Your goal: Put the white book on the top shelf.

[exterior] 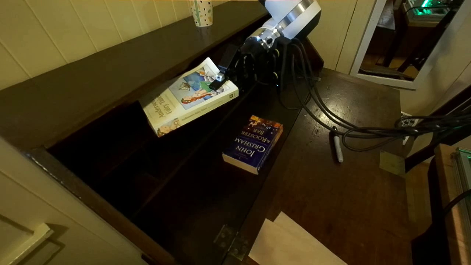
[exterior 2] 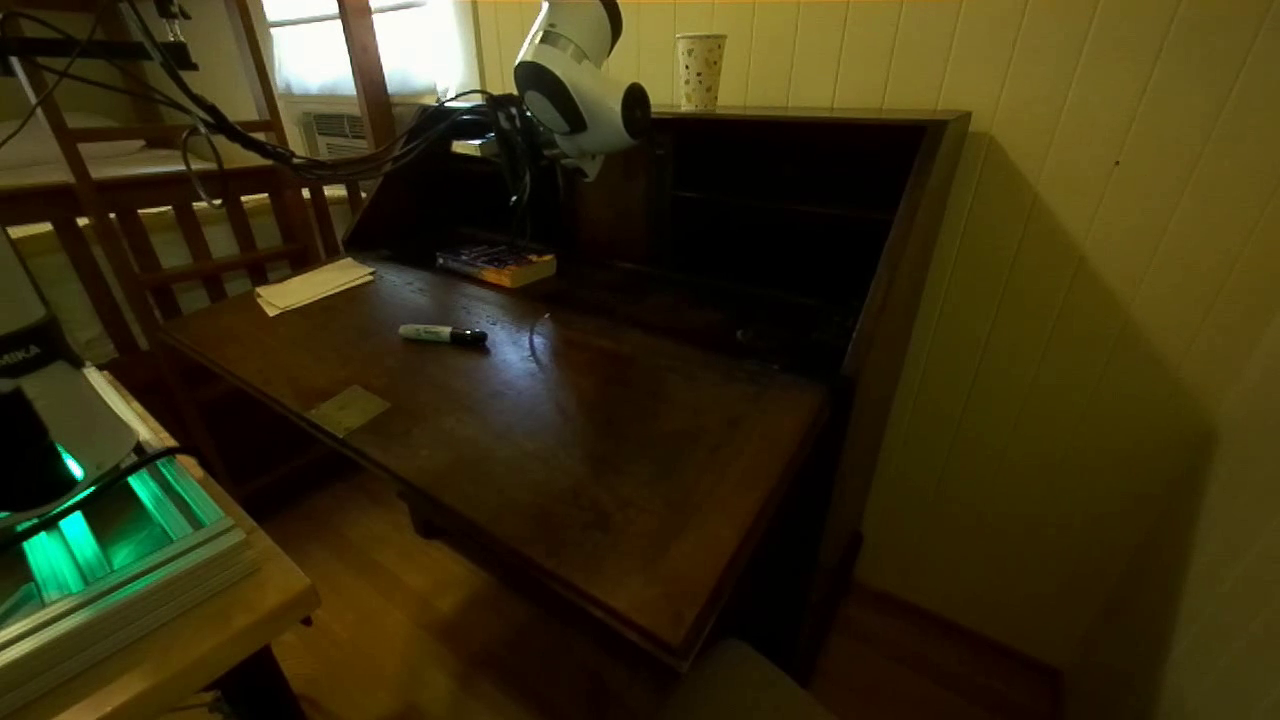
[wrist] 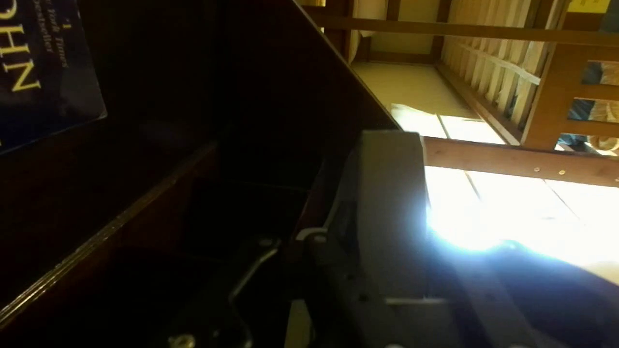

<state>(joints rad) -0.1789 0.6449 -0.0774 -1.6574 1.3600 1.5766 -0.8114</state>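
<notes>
The white book (exterior: 195,94), with a colourful picture on its cover, is held tilted in front of the bookcase near the front edge of its top board. It shows edge-on in the wrist view (wrist: 391,203), and a small pale part shows behind cables in an exterior view (exterior 2: 473,147). My gripper (exterior: 219,83) is shut on the book's end, one finger across the cover; the other finger is hidden below. The top shelf (exterior: 106,158) is the dark end recess beside the end board, under the book's far end. Its inside is too dark to make out. It also shows in the wrist view (wrist: 271,145).
The dark blue book (exterior: 254,145) lies below the held book. A paper cup (exterior: 202,14) stands on the top board (exterior: 121,70). The end board (exterior: 92,198) bounds the recess. A marker (exterior: 337,147), folded paper (exterior: 290,239) and hanging cables (exterior: 320,99) are at the desk leaf.
</notes>
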